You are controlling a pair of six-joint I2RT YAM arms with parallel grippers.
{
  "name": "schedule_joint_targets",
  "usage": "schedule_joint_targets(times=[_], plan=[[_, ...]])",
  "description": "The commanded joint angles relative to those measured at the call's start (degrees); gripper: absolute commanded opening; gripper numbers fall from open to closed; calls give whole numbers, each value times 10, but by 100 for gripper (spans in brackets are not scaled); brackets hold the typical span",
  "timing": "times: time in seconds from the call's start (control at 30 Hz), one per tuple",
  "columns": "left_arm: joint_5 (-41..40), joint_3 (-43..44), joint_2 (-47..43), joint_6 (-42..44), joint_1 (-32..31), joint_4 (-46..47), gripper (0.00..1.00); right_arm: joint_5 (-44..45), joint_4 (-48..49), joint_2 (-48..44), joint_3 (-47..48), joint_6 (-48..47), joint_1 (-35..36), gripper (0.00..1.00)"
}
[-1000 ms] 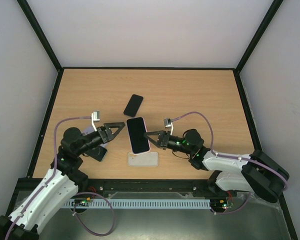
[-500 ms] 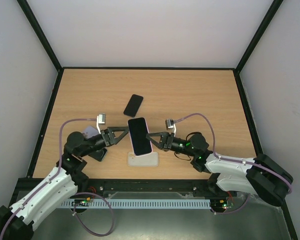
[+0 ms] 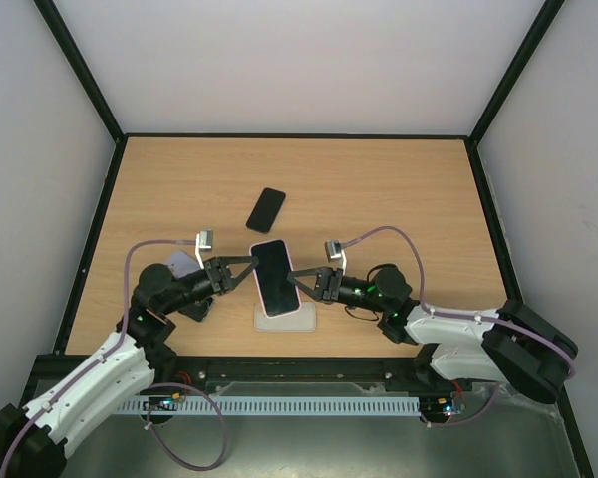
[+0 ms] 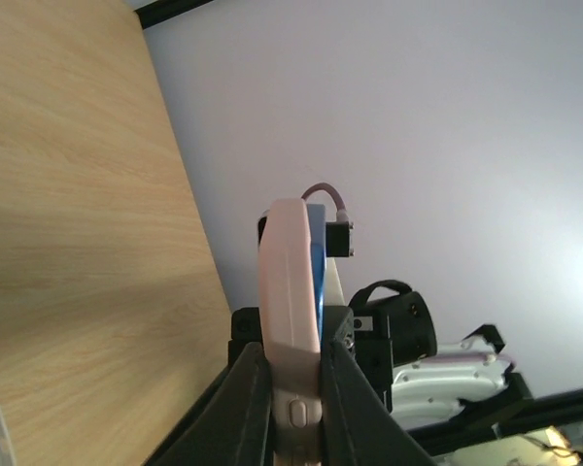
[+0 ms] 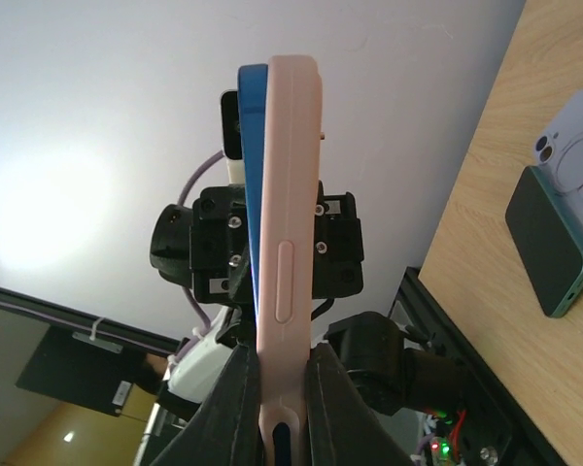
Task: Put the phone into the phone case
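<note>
The phone (image 3: 276, 275), black-screened with a blue rim (image 5: 253, 146), sits against a pink phone case (image 5: 290, 194) and is held screen up above the table between both arms. My left gripper (image 3: 251, 267) is shut on its left side. In the left wrist view the two fingers (image 4: 248, 398) press the pink case (image 4: 290, 282), and a blue strip of the phone (image 4: 317, 267) shows beside it. My right gripper (image 3: 295, 277) is shut on the opposite side, its fingers (image 5: 231, 408) clamping the same pink case.
A second black phone (image 3: 266, 209) lies farther back on the wooden table. A whitish case (image 3: 286, 319) lies flat just under the held phone. By the left arm lie a lavender case (image 5: 575, 146) and a dark green phone (image 5: 552, 243). A black rail runs along the near edge.
My left gripper moved in from the left and shut on the phone's edge. The phone shifted slightly toward the near edge. The right gripper kept its hold.
</note>
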Motion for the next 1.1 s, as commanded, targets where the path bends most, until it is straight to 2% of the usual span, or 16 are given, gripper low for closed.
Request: schedule_joint_targets(times=[0.0, 0.2, 0.27, 0.37, 0.47, 0.6, 0.73, 0.8, 0.97, 1.07], plan=[[-12, 5, -16, 20, -3, -22, 3, -15, 55, 8, 7, -3, 5, 4], [-15, 11, -21, 19, -3, -64, 3, 6, 55, 6, 6, -3, 5, 3], [-10, 11, -23, 13, -3, -63, 11, 23, 54, 0, 5, 1, 5, 3], [-6, 8, -32, 2, -2, -61, 33, 51, 54, -10, 8, 5, 6, 3], [3, -9, -39, -13, -4, -39, 49, 79, 50, -20, 14, 3, 5, 3], [5, -34, -42, -27, -17, -17, 61, 121, 24, -33, 23, -9, 5, 3], [11, -40, -25, -23, -32, 8, 63, 136, -22, -34, 49, -32, 5, 3], [20, -37, -9, -17, -37, 22, 60, 130, -34, -28, 61, -40, 5, 4], [26, -25, 14, 2, -43, 24, 38, 114, -45, -22, 52, -51, 5, 4], [23, -26, 11, 8, -44, 19, 31, 112, -67, -30, 38, -62, 6, 4]])
